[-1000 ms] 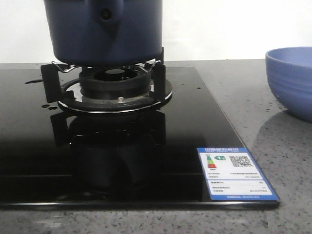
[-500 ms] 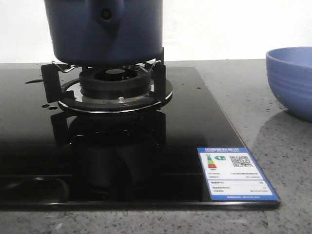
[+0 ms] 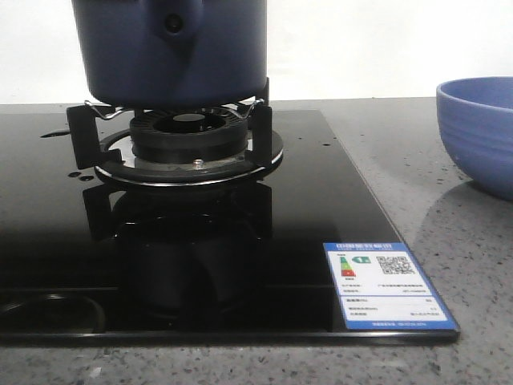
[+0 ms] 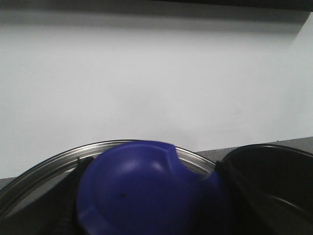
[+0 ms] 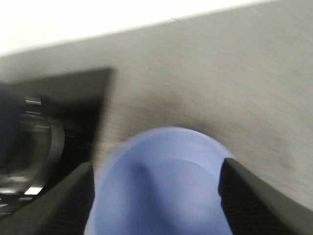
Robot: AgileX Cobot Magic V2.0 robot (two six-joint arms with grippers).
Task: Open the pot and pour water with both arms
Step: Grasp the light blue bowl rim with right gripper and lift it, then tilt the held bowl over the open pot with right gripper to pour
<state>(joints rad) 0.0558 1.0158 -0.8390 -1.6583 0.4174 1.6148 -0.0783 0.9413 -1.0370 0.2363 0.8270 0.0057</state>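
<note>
While the pot (image 3: 176, 48) sits on the burner stand (image 3: 184, 136) of the black stove (image 3: 304, 200), the left gripper (image 4: 146, 215) is around a blue knob (image 4: 137, 191), but I cannot tell if it grips. The right gripper (image 5: 156, 196) is spread wide above the light blue bowl (image 5: 161, 186), which stands on the grey counter (image 3: 449, 216) beside the stove.

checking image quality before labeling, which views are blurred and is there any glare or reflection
Right wrist view: motion-smeared, the light blue bowl and the stove edge soft. Left wrist view: the blue lid knob close and out of focus. Front view: sharp; the glossy black cooktop mirrors the burner under the pot.
</note>
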